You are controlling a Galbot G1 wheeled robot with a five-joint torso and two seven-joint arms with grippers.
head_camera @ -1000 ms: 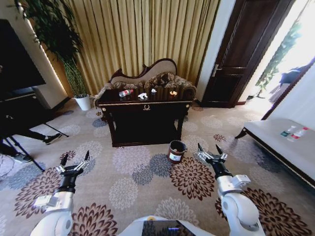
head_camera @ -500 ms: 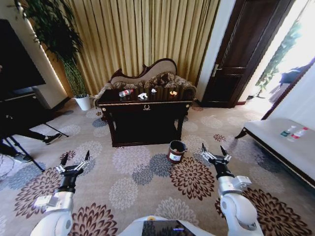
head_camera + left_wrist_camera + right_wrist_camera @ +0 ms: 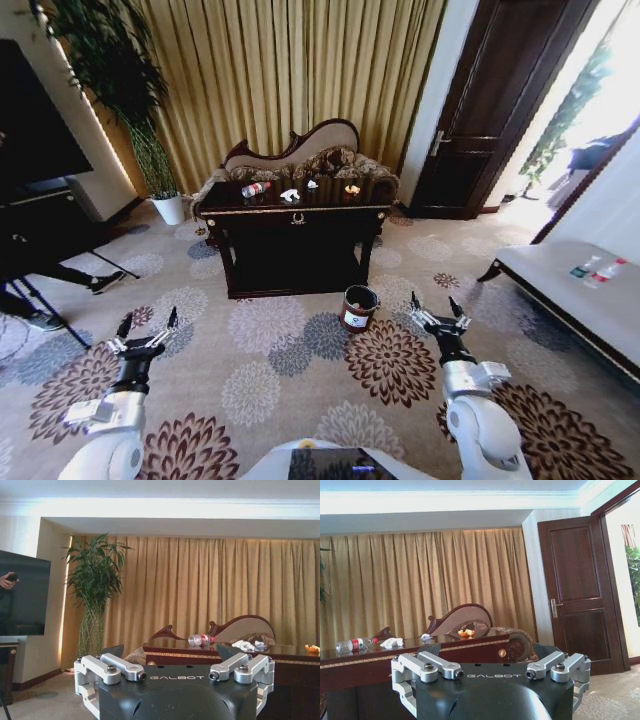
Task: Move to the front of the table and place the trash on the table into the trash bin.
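Note:
The dark glossy table (image 3: 296, 214) with gold trim stands ahead, in front of the curtains. On its top lie a clear bottle with a red label (image 3: 255, 188), white paper scraps (image 3: 290, 194) and a small orange scrap (image 3: 351, 189). The bottle (image 3: 201, 640) and paper (image 3: 243, 645) also show in the left wrist view, and the bottle (image 3: 353, 644) and orange scrap (image 3: 466, 632) in the right wrist view. The reddish-brown trash bin (image 3: 358, 308) sits on the carpet by the table's right leg. My left gripper (image 3: 146, 332) and right gripper (image 3: 437, 313) hang open and empty, a little above table-top height.
A sofa (image 3: 300, 150) stands behind the table. A potted plant (image 3: 168, 208) is at the left, with a dark stand and tripod legs (image 3: 60, 280) nearer. A pale bench (image 3: 585, 295) holding bottles runs along the right. Open flowered carpet (image 3: 290, 355) lies between me and the table.
The right gripper has shifted slightly right and the left gripper slightly left. The table, trash and bin keep their places.

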